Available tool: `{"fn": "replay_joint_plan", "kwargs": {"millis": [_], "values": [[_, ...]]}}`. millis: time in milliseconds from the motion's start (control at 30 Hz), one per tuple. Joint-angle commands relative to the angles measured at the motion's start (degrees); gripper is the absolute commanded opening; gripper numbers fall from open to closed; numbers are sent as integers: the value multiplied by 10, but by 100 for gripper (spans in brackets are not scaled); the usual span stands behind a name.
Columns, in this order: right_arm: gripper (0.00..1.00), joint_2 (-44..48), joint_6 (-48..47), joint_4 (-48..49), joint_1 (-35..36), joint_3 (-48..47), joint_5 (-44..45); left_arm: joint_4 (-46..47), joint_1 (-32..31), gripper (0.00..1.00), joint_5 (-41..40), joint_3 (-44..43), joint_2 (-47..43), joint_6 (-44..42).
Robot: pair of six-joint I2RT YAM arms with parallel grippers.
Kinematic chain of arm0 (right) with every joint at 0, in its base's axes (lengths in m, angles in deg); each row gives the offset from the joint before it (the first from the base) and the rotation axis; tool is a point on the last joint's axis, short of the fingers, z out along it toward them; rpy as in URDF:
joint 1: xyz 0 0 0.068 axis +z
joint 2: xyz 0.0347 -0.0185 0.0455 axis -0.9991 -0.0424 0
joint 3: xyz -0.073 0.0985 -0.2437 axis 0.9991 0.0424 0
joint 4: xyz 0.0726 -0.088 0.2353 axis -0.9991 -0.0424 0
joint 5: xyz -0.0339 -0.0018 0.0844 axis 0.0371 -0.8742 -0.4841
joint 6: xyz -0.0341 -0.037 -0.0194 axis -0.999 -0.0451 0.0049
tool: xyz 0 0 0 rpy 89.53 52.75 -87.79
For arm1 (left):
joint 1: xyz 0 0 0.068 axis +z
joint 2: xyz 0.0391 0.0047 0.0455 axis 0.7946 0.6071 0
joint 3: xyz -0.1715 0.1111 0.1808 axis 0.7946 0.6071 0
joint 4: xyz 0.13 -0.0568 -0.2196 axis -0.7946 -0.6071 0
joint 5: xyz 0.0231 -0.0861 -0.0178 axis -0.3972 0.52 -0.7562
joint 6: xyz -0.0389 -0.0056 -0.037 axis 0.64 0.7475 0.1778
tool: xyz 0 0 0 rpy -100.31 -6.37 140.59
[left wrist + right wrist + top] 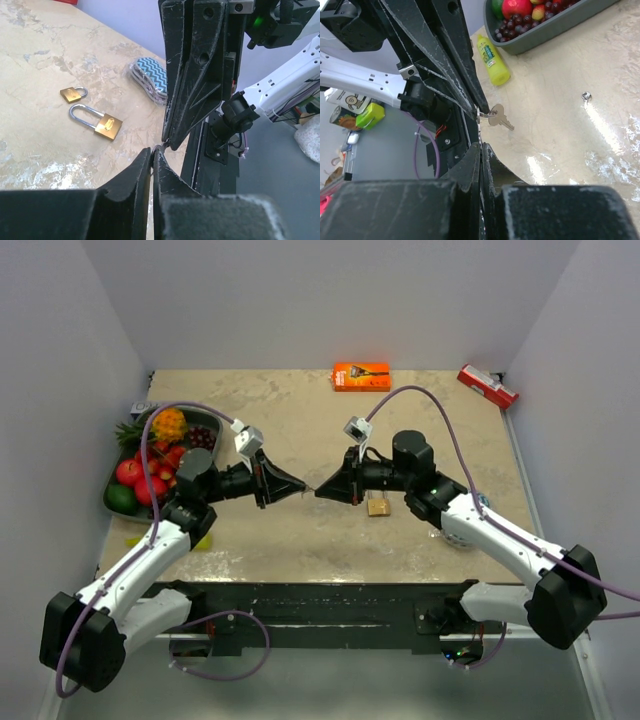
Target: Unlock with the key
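Left claw (303,489) pinched shut, seemingly on the key (496,116); right claw (318,492), also closed, meets it tip to tip at 3 o'clock. Padlock (378,506) at its 4 o'clock.

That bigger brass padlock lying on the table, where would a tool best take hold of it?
Probably by the brass body of the larger padlock, from above, pinching its two narrow side edges. It lies flat on the table, so only those edges are offered, and the thin shackle may swivel. That leaves its bottom end free for the key.
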Motion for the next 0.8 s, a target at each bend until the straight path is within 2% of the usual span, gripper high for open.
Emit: {"fn": "replay_joint_plan", "kwargs": {"millis": [0,33,133,167,300,467,600,767], "values": [[0,12,-19,-20,-2,-24,15,22,1,21,32,-4,12,9],[0,9,-27,-41,-2,-32,30,20,2,45,34,-6,13,8],[0,-6,-71,-136,-1,-64,48,13,7,75,35,-8,10,3],[0,-6,-79,-154,-2,-68,53,9,9,79,33,-9,9,-3],[0,-10,-108,-229,-2,-93,61,-28,10,85,34,-21,10,-38],[0,-43,-148,-329,1,-139,46,-56,0,85,86,-35,33,-75],[0,-59,-176,-413,15,-174,42,-122,-8,85,92,-56,50,-121],[0,-65,-184,-449,37,-187,34,-132,-34,81,126,-58,77,-129]]}}
